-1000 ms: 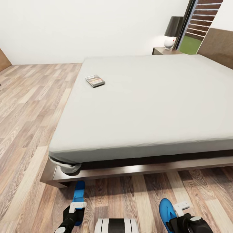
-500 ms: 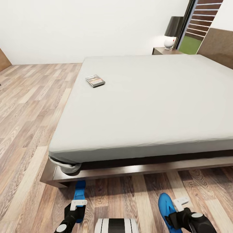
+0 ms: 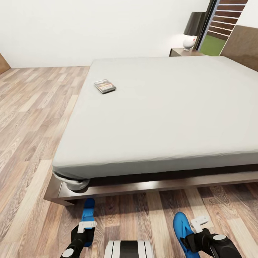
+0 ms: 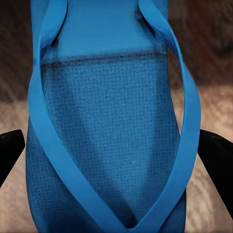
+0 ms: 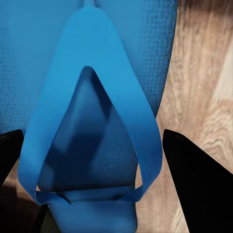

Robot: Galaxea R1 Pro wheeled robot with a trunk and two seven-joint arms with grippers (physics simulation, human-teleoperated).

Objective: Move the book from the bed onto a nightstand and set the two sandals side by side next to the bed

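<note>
The book (image 3: 105,86) lies flat on the bed (image 3: 161,107), near the mattress's left edge. A nightstand (image 3: 183,52) stands at the far corner of the bed, by the window. Low in the head view, my left gripper (image 3: 86,228) is shut on one blue sandal (image 3: 87,212), which points toward the bed frame. In the left wrist view its dark fingers (image 4: 10,151) press both sides of that sandal (image 4: 111,145). My right gripper (image 3: 193,229) is shut on the other sandal (image 3: 180,228). The right wrist view has its fingers (image 5: 194,179) flanking this sandal's strap (image 5: 97,97).
The dark wooden bed frame (image 3: 118,188) runs across just ahead of both grippers, with its corner (image 3: 53,197) at the left. Wood-plank floor (image 3: 32,118) stretches along the bed's left side. A lamp (image 3: 190,40) sits on the nightstand. The headboard (image 3: 243,43) rises at the right.
The whole view has shifted a little, so the camera moved. The right gripper and its sandal have edged slightly left. The left gripper still holds its sandal as before.
</note>
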